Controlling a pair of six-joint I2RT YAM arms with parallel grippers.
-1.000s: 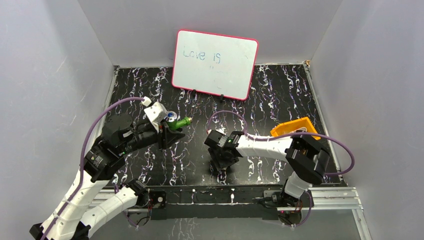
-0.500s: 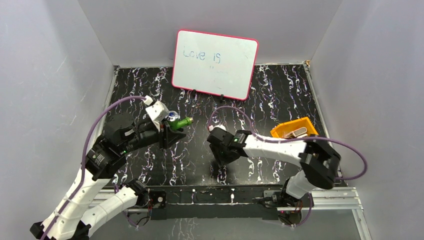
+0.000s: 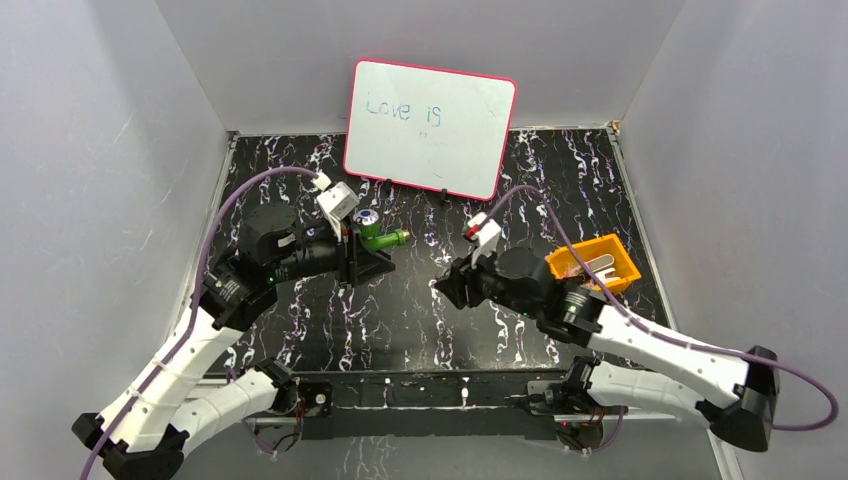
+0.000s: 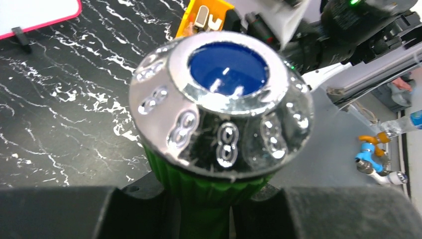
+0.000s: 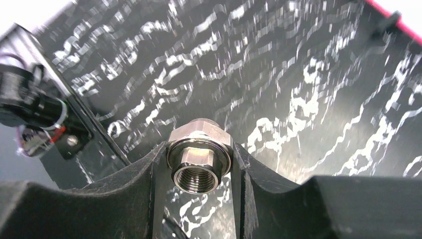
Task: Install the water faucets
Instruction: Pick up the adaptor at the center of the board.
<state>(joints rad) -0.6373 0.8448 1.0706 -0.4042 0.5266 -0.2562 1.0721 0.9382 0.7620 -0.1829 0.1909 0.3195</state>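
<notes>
Top external: L end effector (image 3: 367, 254) clenched on tap (image 3: 386, 240), R end effector (image 3: 445, 287) on fitting (image 5: 199, 158); gap btwn.

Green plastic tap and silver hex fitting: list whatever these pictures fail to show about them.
- Left wrist view: the green plastic tap has its spout hidden beneath the round blue-and-silver knob and the left gripper.
- Right wrist view: the silver hex fitting hides its own far end.
- Top view: the fitting is lost inside the right gripper.

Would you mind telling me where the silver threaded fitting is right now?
The silver fitting is clamped in the right gripper, seen in the right wrist view, over mid-table, just right of the green tap in the left gripper.
</notes>
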